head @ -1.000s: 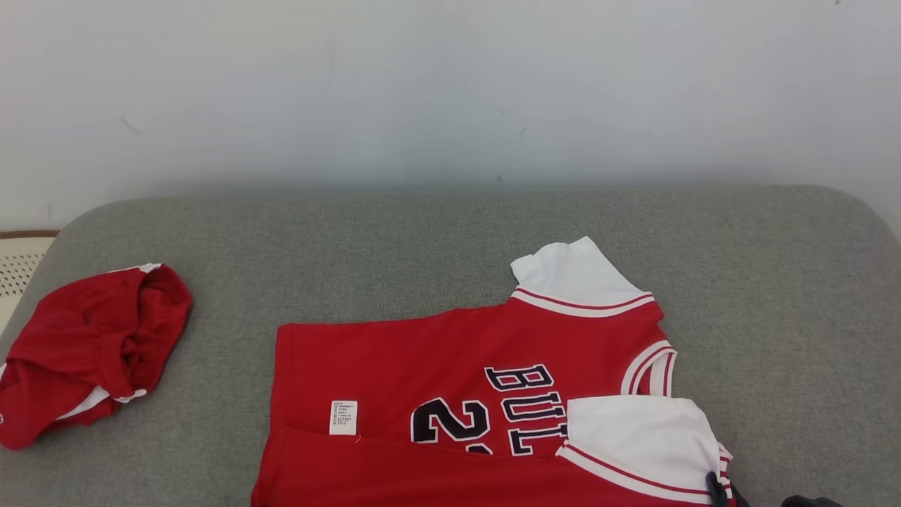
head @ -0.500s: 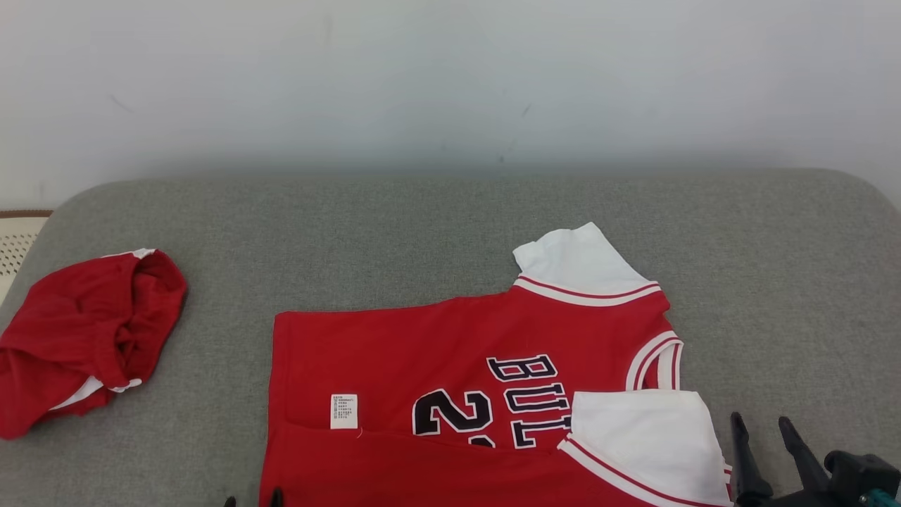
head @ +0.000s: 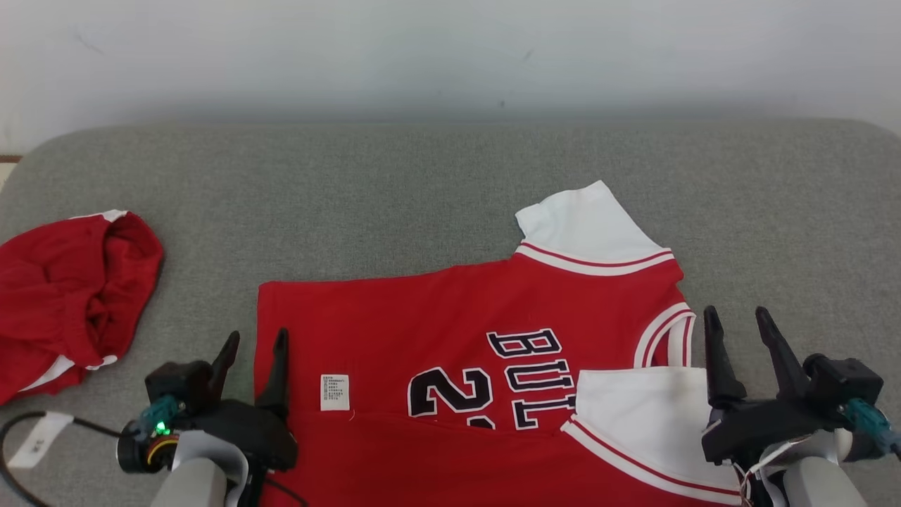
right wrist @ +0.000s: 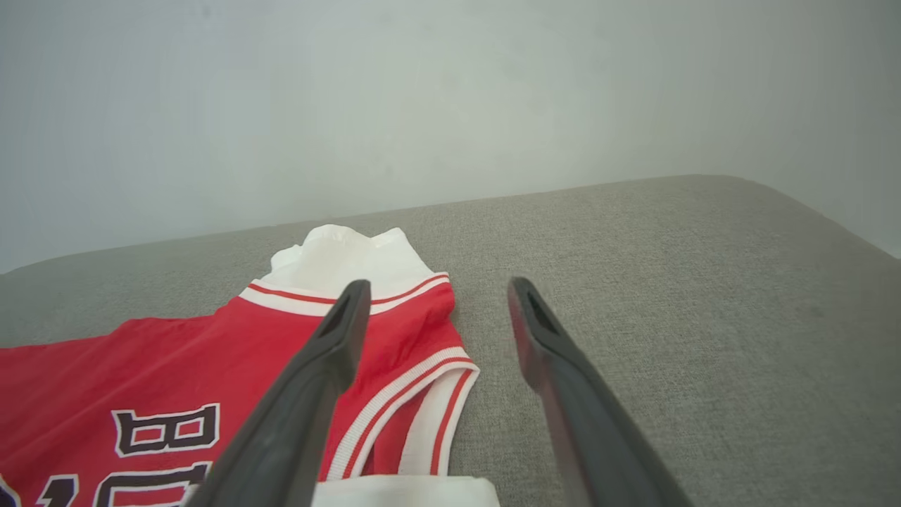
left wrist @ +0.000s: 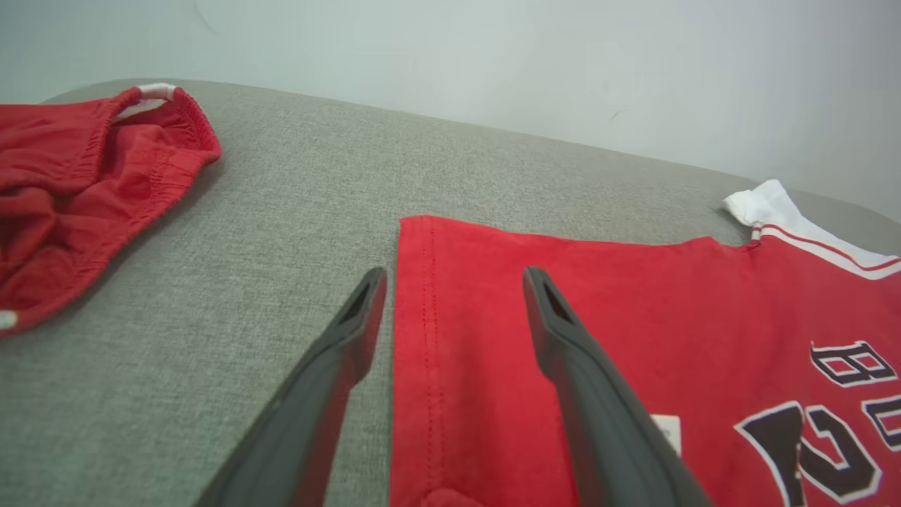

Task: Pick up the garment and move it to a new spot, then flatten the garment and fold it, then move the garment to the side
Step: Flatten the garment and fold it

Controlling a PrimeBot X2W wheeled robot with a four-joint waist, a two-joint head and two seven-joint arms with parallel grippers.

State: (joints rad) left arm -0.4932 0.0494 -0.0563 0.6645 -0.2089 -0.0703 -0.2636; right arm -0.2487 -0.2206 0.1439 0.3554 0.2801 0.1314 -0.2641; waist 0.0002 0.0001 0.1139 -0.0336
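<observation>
The garment (head: 436, 324) is a red jersey with white sleeves and black lettering, lying flat on the grey cushion (head: 422, 183). Its near edge is folded over the number, and the near white sleeve (head: 640, 415) rests on the chest. My left gripper (head: 257, 338) stands open at the jersey's hem, one finger on each side of the hem edge (left wrist: 412, 296). In the left wrist view the left gripper (left wrist: 454, 274) holds nothing. My right gripper (head: 735, 315) is open beside the collar end. In the right wrist view the right gripper (right wrist: 436, 285) is empty, next to the jersey (right wrist: 176, 352).
A crumpled pair of red shorts (head: 70, 296) lies at the cushion's left end, also seen as red shorts (left wrist: 84, 183) in the left wrist view. A pale wall (head: 450, 49) rises behind the cushion. Bare grey fabric stretches behind and to the right of the jersey.
The head camera has moved, shifting the whole picture upward. Both grippers have opened and risen into view. The right one has let go of the near sleeve.
</observation>
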